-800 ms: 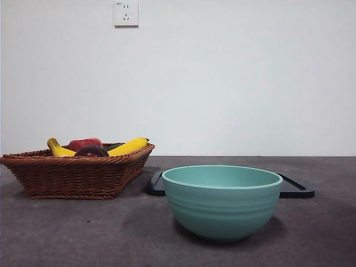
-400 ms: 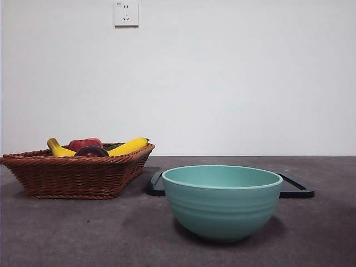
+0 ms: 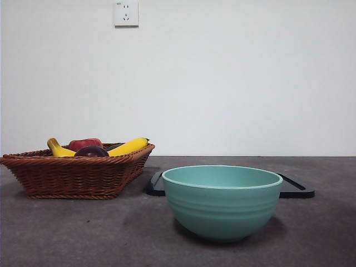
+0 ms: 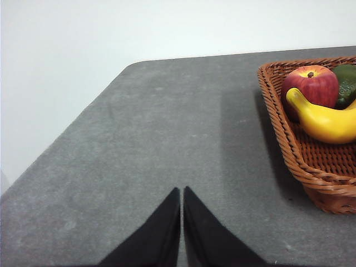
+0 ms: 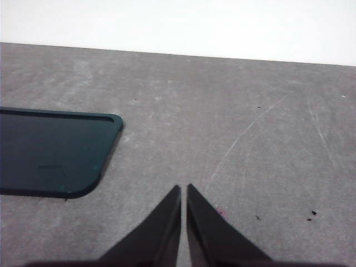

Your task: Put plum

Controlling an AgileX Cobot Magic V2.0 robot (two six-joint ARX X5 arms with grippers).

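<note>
The plum, dark maroon, lies in the wicker basket at the left of the front view, between two yellow bananas, in front of a red apple. In the left wrist view my left gripper is shut over bare table beside the basket; the plum is hidden there. My right gripper is shut above the grey table near a dark tray. Neither arm shows in the front view.
A teal bowl stands front and centre, with the flat dark tray behind it. The basket also holds the apple and a green item. The table's corner edge is near.
</note>
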